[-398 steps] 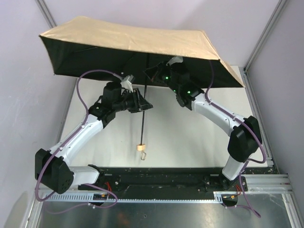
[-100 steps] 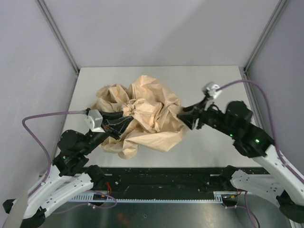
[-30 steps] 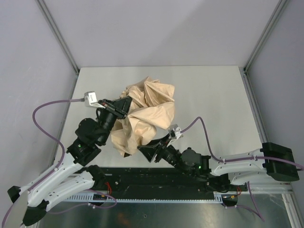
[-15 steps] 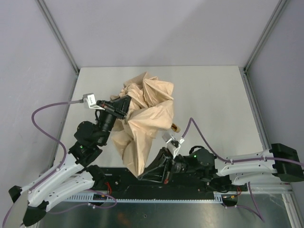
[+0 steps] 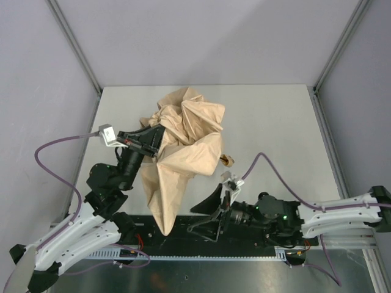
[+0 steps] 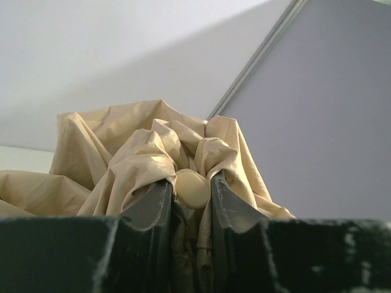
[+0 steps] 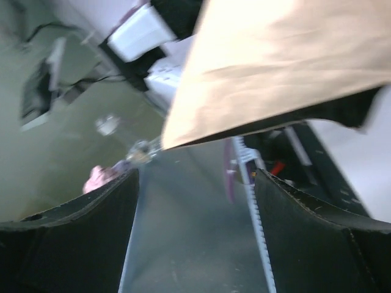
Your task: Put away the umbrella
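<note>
Though its canopy is drawn in, the umbrella [image 5: 186, 131] is no tidy roll. Its shiny tan-beige cloth is bunched into a loose, crumpled heap of sharp creases and soft folds, left of centre in the overhead view held up above the pale, matte worktop [image 5: 275, 116]. From that heap a longer, smoother flap tapers to a point toward the bottom of the frame, its tip lying over the dark rail [image 5: 143, 235] at the worktop's near edge. A small rounded tan handle [image 5: 227, 160] pokes out at the right edge of the cloth, near the middle of the frame.

The left claw [image 5: 151, 139], dark and hard-edged, meets the heap from its left side and is clamped on the umbrella. In its wrist view the two scuffed black fingers [image 6: 153, 204] stand close together, with gathered cloth and a smooth cream-coloured knob [image 6: 191, 188] pinched between them.

The right claw [image 5: 206, 215] lies low at the bottom centre of the overhead view, just right of the flap's tip, spread well apart and holding nothing. Its wrist view is blurred; there the cloth crosses the upper right of the frame above the gap, with a dark underside showing along its edge.
</note>
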Controlling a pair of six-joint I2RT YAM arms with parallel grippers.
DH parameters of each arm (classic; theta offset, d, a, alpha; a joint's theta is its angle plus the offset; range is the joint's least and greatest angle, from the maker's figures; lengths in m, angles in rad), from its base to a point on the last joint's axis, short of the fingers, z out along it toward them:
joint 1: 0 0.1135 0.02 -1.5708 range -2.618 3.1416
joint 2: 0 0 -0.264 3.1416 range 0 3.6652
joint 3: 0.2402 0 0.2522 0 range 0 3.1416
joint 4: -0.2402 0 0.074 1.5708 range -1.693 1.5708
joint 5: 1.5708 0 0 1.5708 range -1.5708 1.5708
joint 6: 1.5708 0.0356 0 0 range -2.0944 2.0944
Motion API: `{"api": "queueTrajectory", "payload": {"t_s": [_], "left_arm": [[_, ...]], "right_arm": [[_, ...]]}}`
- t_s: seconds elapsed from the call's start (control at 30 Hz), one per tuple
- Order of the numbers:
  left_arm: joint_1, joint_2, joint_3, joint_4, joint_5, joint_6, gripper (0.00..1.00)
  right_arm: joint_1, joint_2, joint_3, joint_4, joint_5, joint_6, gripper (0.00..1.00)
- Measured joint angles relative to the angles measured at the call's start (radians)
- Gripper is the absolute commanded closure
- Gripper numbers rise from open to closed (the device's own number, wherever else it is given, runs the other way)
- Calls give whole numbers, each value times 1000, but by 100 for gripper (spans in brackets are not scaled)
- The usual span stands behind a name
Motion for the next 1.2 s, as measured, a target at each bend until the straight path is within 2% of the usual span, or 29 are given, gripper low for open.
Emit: {"api": "queueTrajectory", "payload": {"t_s": [0.13,0.23,0.3,0.57,0.6,0.63,0.7,0.73,0.77,0.8,0.87,0.97,1.1,1.2], "left_arm": [[0,-42,-36,25,67,35,100],[0,-69,-63,34,141,59,100],[0,-82,-76,37,190,75,100],[0,-100,-90,39,319,111,100],[0,-102,-90,40,332,111,100],[0,-102,-90,41,341,111,100],[0,-103,-91,45,360,111,100],[0,-103,-91,47,365,111,100],[0,-103,-91,48,365,110,100],[0,-100,-91,50,361,109,100],[0,-85,-91,59,333,106,100],[-1,-42,-90,72,256,98,100],[-1,45,-83,91,175,98,100],[-1,89,-82,97,156,96,100]], "right_arm": [[-22,-164,2,-235,181,-2,12],[-50,-274,2,-315,239,-18,8],[-70,-317,2,-329,233,-23,8],[-343,-346,11,-323,61,71,12],[-361,-343,11,-323,45,84,18],[-382,-342,11,-322,27,96,30],[-411,-335,11,-316,-5,113,67],[-422,-328,11,-305,-25,124,81],[-427,-316,11,-286,-50,135,90],[-429,-304,11,-258,-80,145,95],[-415,-261,13,-184,-150,162,99],[-321,-176,15,-68,-212,152,100],[-155,-25,48,44,-255,102,95],[-105,64,83,113,-253,77,91]]}}
